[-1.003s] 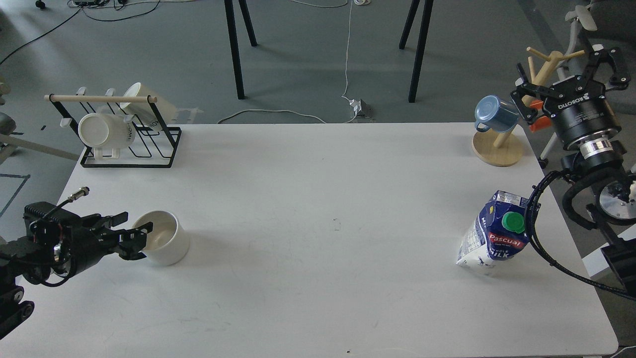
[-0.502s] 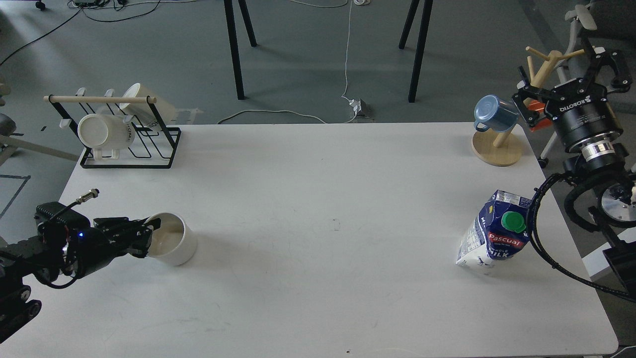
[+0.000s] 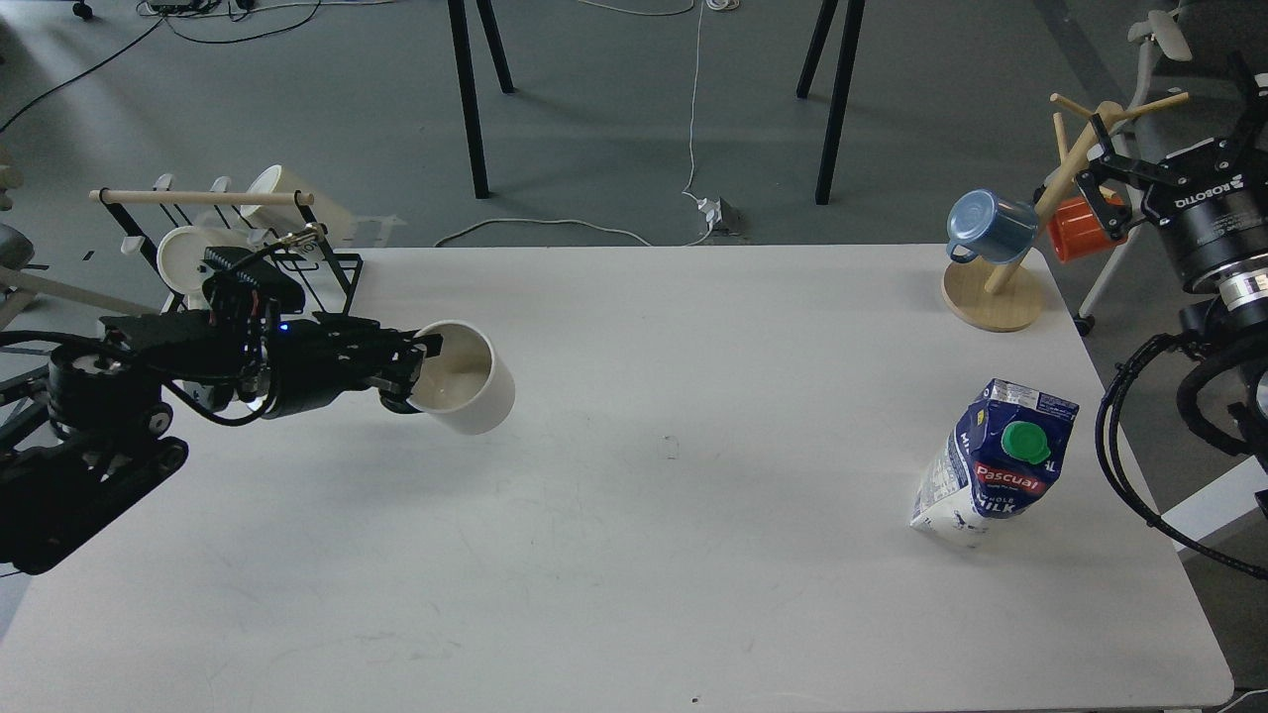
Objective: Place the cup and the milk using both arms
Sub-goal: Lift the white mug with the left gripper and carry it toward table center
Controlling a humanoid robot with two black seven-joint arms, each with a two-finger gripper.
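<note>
The white cup [image 3: 464,390] is held by its rim in the left gripper [image 3: 421,368], tilted above the surface [image 3: 634,555] at centre left; it looks empty. The milk carton [image 3: 994,461] leans at lower right, below the nearer right gripper [image 3: 1169,168], which is wide open.

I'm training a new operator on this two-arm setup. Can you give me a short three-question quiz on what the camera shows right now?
1. True or false: the left gripper holds the white cup by its rim, tilted above the table.
2. Which thing stands nearest the right arm? A) milk carton B) black rack C) floor cable
3. Fill in: the blue mug hangs on the wooden ____.

Key: 1 true; 2 A; 3 mug tree.
</note>
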